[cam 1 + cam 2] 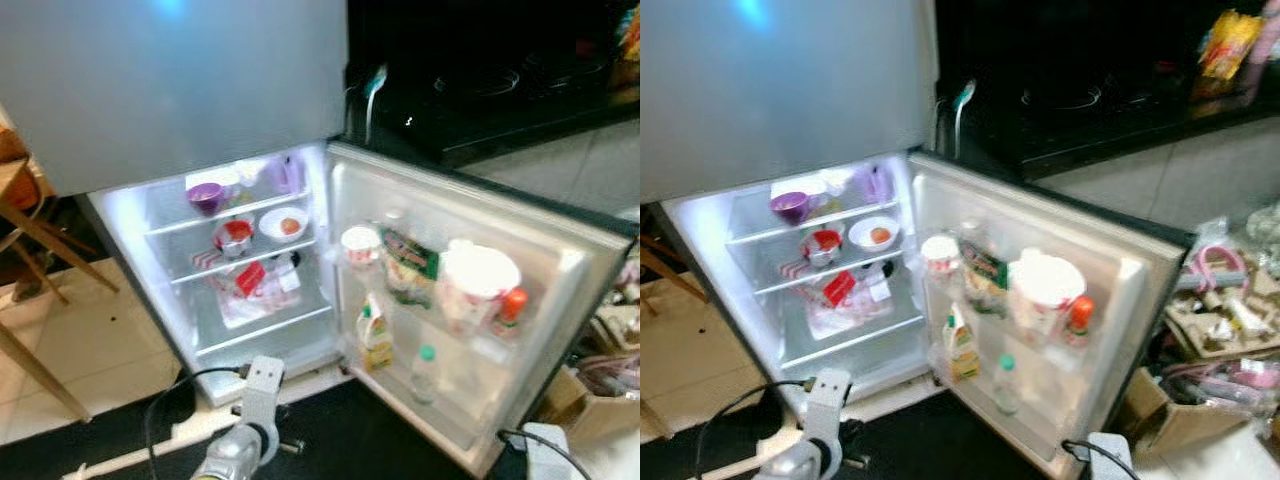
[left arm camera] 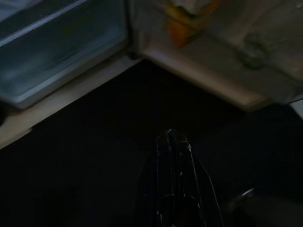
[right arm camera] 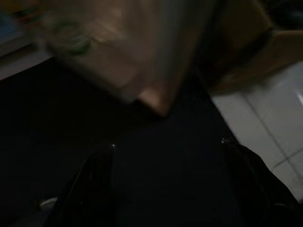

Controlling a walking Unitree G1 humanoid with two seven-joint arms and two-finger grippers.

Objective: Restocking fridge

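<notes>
The fridge stands open and lit. Its shelves hold a purple bowl, a white bowl with a brown egg in it, a small pot and a red packet. The open door carries a white cup, a green packet, a large white tub, an orange-capped bottle, a juice carton and a green-capped water bottle. My left gripper is shut and empty, low over the dark mat in front of the fridge. My right gripper is open and empty, near the door's outer corner.
Wooden chair legs stand at the left. A cardboard box with clutter sits on the floor at the right, past the door. A black mat and a cable lie below the fridge. A dark stove counter is behind.
</notes>
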